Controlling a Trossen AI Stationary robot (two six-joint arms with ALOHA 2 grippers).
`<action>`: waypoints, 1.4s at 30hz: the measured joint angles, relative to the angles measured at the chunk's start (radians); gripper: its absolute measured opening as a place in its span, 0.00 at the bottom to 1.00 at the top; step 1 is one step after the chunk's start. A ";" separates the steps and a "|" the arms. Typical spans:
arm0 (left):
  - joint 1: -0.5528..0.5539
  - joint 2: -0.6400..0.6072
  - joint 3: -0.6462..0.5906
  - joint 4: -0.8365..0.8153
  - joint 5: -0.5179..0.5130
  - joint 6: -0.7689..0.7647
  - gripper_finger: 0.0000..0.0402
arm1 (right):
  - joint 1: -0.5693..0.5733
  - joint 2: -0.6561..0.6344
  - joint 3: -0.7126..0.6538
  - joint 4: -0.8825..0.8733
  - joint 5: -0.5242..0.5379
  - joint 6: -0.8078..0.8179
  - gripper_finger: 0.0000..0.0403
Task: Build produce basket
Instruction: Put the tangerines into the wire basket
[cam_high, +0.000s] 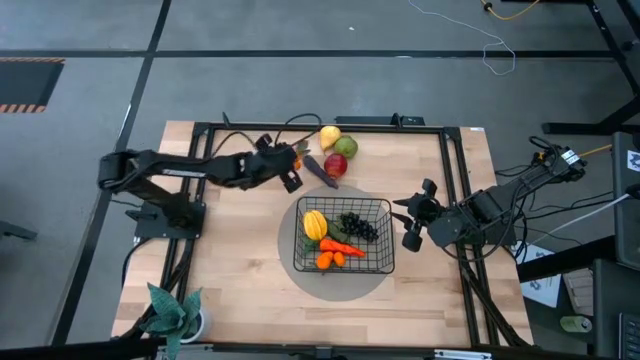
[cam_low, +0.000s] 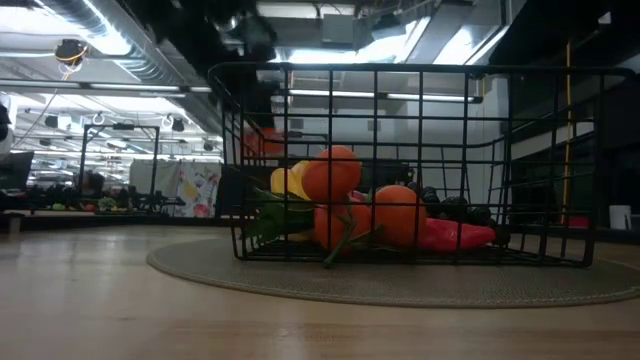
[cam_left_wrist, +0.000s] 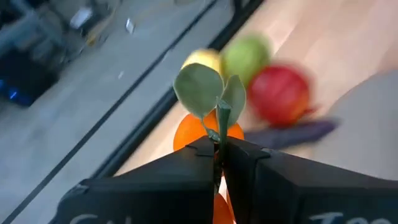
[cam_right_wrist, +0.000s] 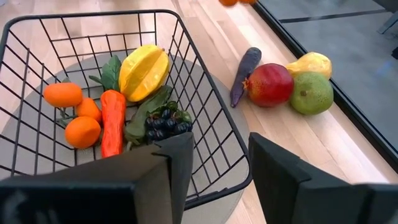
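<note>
My left gripper (cam_high: 294, 163) is over the table's far part, left of the loose produce, shut on the leafy stem of a bunch of small oranges. Beyond it lie a yellow pear (cam_high: 329, 136), a green apple (cam_high: 347, 146), a red apple (cam_high: 336, 165) and a purple eggplant (cam_high: 320, 172) on the wood. The black wire basket (cam_high: 385, 262) stands mid-table on a round grey mat. It holds a yellow ridged fruit (cam_right_wrist: 144, 70), dark grapes (cam_right_wrist: 165, 122), a carrot (cam_right_wrist: 112, 122) and small oranges (cam_right_wrist: 73, 114). My right gripper (cam_high: 408, 218) waits open beside the basket's right wall. My left gripper pinches the oranges' thin green stem (cam_left_wrist: 219, 127) between its two fingertips, just under the leaves. The fingers slant down from the table's left. The leaves stand up past the fingertips, and the oranges' bodies sit right against the fingers on their far side.
A green potted plant (cam_high: 175, 312) stands at the near left corner. Black frame rails (cam_high: 455, 180) run along the table's sides, and cables hang off the right edge. Bare wood lies left of and in front of the basket.
</note>
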 joint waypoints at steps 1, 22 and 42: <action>-0.018 -0.029 0.000 0.012 0.006 0.000 0.00 | 0.000 0.000 -0.006 0.006 0.000 -0.001 0.36; -0.257 -0.104 0.000 0.404 0.733 0.079 0.09 | 0.000 0.000 -0.040 0.027 0.007 -0.003 0.36; -0.253 -0.103 0.000 0.407 0.646 0.074 0.27 | 0.000 0.000 -0.040 0.027 0.007 -0.003 0.36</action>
